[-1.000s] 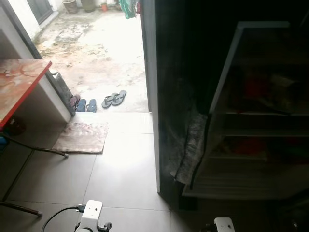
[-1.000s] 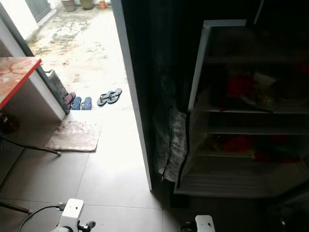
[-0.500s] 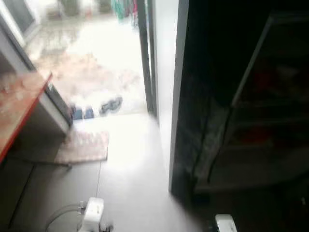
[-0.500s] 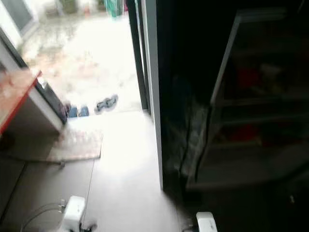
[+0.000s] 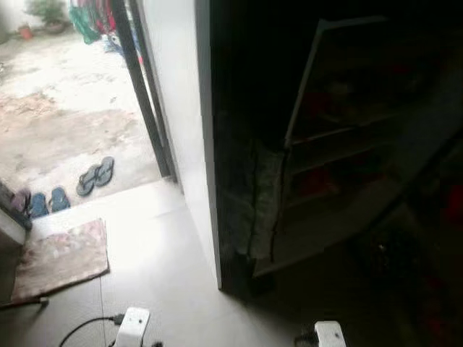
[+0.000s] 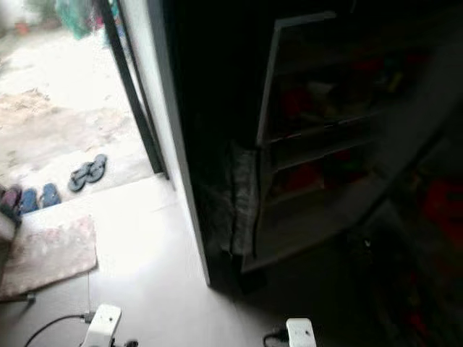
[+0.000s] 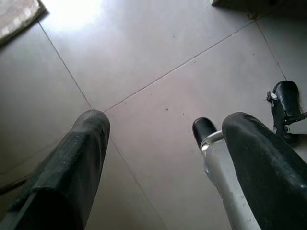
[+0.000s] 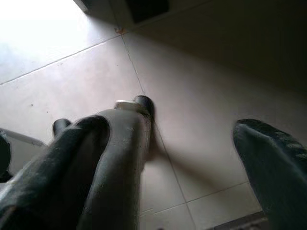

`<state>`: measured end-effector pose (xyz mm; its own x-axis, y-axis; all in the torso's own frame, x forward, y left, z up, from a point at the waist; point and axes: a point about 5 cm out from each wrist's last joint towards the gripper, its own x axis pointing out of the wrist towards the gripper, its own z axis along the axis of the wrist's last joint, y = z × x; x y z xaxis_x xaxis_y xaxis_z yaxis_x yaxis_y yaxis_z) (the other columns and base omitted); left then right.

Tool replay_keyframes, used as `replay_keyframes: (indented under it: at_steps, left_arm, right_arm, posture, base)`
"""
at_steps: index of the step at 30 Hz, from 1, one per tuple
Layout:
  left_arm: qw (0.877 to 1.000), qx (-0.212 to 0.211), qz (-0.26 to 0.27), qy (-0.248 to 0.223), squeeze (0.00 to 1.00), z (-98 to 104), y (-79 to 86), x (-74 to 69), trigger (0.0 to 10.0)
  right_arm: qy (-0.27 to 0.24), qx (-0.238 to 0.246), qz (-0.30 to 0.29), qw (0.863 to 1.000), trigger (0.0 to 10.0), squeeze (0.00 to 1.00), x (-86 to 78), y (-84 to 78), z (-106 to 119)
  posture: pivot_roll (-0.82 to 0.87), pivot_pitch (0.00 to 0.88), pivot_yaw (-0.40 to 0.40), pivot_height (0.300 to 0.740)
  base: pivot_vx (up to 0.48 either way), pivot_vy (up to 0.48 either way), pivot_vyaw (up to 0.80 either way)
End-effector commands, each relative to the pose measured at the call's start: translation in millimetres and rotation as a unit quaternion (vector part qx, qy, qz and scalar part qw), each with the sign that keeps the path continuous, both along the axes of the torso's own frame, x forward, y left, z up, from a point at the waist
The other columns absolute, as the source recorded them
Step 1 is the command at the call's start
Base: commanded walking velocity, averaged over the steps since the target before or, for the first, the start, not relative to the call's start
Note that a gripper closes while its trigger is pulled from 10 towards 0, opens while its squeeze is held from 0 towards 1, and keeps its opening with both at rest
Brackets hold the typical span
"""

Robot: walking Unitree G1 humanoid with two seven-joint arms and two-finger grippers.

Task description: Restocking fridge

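The open fridge [image 6: 318, 130] stands dark at the right, its white-edged shelves [image 5: 340, 137] holding red items [image 6: 304, 173] that I cannot make out in the shade. A dark cloth [image 5: 255, 189] hangs by its lower left corner. Both arms hang low over grey floor tiles, with the left arm [image 5: 132, 322] and right arm [image 5: 329, 335] showing as white tops at the bottom edge. The left gripper [image 7: 165, 124] is open with nothing between its fingers. The right gripper [image 8: 172, 129] is open too, holding nothing.
A white wall edge [image 5: 181, 108] separates the fridge from a doorway onto a sunlit yard. Sandals [image 5: 95, 176] and blue slippers [image 5: 43, 202] lie at the threshold, and a door mat [image 5: 61, 256] lies inside it. A black cable [image 5: 79, 332] is plugged into my left arm.
The camera has swung right and tilted, so the red table has left the picture and the fridge sits more centrally. The blur of half a second ago has mostly cleared.
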<state>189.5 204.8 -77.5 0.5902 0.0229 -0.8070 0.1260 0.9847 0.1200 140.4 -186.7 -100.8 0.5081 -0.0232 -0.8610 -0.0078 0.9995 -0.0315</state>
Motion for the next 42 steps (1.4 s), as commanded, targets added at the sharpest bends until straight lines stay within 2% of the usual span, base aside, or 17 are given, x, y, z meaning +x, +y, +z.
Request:
replay_keyframes:
  at_steps: [1, 5, 21, 23, 27, 30, 38, 42]
  left_arm:
    - [1.000, 0.006, -0.007, 0.015, 0.00, -4, 2.1, -7.7, 10.0]
    - [1.000, 0.010, -0.011, 0.015, 0.00, -4, 2.1, -7.6, 10.0]
    - [1.000, 0.009, -0.020, 0.020, 0.00, -5, -0.1, -8.7, 10.0]
    - [1.000, 0.008, -0.016, 0.023, 0.00, -5, 0.5, -10.1, 10.0]
    - [0.999, 0.015, -0.018, 0.029, 0.00, -6, 6.5, -14.5, 10.0]
    - [0.999, 0.021, -0.016, 0.033, 0.00, -6, 13.8, -17.1, 10.0]
    - [0.999, 0.025, -0.015, 0.037, 0.00, -5, 20.0, -19.1, 10.0]
    - [0.999, 0.026, -0.012, 0.041, 0.00, -6, 23.8, -23.0, 10.0]
  right_arm:
    - [0.022, 0.002, -0.005, 1.000, 10.0, 0.00, -11.9, 0.5, -4]
    - [0.023, 0.001, -0.005, 1.000, 10.0, 0.00, -12.6, 0.0, -5]
    - [0.018, -0.001, -0.023, 1.000, 10.0, 0.00, -12.3, -2.3, -4]
    - [0.017, -0.001, -0.024, 1.000, 10.0, 0.00, -12.3, -2.5, -4]
    - [0.019, -0.003, -0.024, 1.000, 10.0, 0.00, -12.5, -2.8, -4]
    - [0.020, -0.002, -0.020, 1.000, 10.0, 0.00, -12.7, -2.5, -4]
    - [0.021, -0.001, -0.020, 1.000, 10.0, 0.00, -13.1, -2.2, -5]
    - [0.020, -0.005, -0.022, 1.000, 10.0, 0.00, -12.8, -2.7, -4]
  posture:
    - [0.03, 0.089, 0.050, 0.740]
    - [0.02, 0.089, 0.051, 0.740]
    - [0.02, 0.086, 0.053, 0.740]
    - [0.02, 0.087, 0.052, 0.740]
    - [0.02, 0.088, 0.052, 0.740]
    - [0.02, 0.088, 0.053, 0.740]
    - [0.02, 0.087, 0.054, 0.740]
    - [0.02, 0.087, 0.053, 0.740]
  base:
    - [0.000, 0.352, -0.76]
    - [0.000, 0.000, -0.76]
    - [0.000, 0.000, 0.00]
    - [0.000, 0.480, 0.00]
    - [0.000, 0.441, 0.00]
    - [0.000, 0.000, -0.79]
    - [0.000, 0.000, -0.77]
    - [0.000, 0.000, -0.11]
